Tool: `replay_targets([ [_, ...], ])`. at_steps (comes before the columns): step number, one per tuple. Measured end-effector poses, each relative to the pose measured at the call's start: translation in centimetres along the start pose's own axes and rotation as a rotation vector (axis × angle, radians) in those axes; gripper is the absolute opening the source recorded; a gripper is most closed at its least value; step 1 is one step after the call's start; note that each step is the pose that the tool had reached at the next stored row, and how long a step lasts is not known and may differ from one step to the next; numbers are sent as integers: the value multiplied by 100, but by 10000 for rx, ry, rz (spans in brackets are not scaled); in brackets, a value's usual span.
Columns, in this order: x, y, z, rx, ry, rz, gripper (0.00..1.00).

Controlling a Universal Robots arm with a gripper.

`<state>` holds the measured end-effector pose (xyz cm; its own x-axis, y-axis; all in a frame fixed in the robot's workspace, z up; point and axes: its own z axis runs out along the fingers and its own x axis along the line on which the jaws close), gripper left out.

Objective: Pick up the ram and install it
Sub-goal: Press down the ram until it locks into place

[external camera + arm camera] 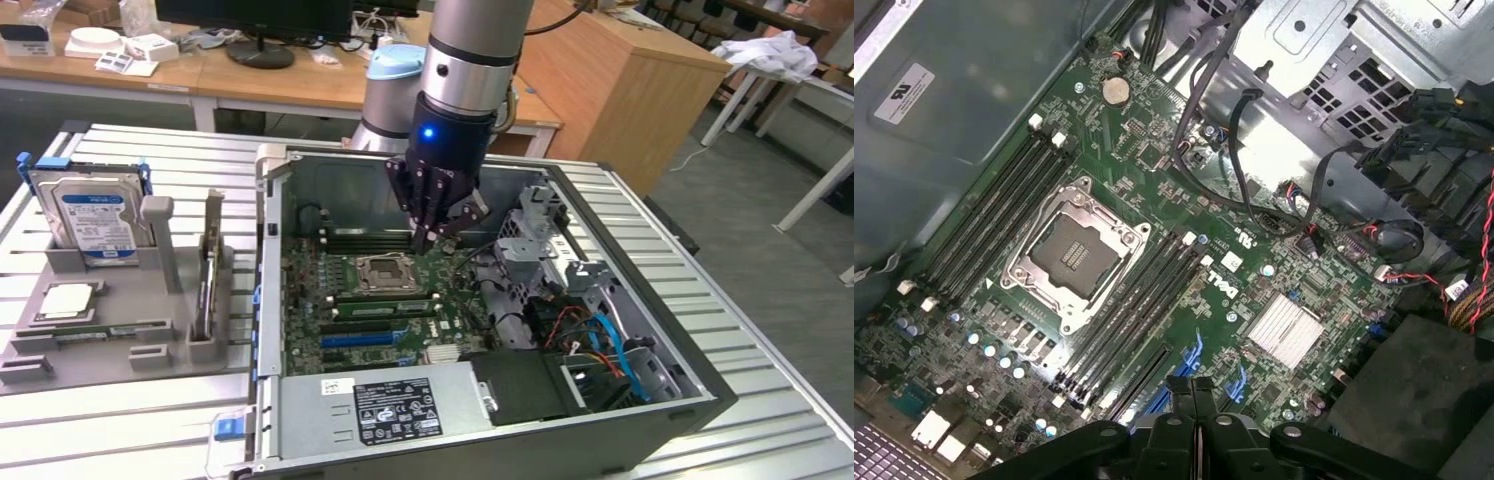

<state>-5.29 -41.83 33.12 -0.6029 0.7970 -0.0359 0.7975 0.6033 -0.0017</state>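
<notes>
My gripper (426,238) is inside the open computer case (274,300), low over the motherboard (340,345) just behind the CPU socket (383,270). Its fingers are shut and I see nothing between them. In the wrist view the shut gripper (1194,385) points down at the board beside the dark memory slots (1124,315) and the socket (1069,255). An expansion card (210,272) stands on its edge in the grey holder (160,345) at the exterior view's left, well apart from the gripper. A green ram stick (100,330) lies low in the same holder.
The holder also carries a silver hard drive (87,215) with a blue label and a square silver CPU chip (67,300). Inside the case are a drive cage (541,225), loose cables (601,335) and the power supply (394,410). Desks stand behind the ribbed table (120,420).
</notes>
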Motion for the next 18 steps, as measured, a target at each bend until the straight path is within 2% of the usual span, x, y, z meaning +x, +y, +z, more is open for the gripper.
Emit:
replay_targets([
  [15, 0, 0, 0, -6, 4, -80, 11],
  [18, 0, 0, 1, -18, 3, -434, 11],
])
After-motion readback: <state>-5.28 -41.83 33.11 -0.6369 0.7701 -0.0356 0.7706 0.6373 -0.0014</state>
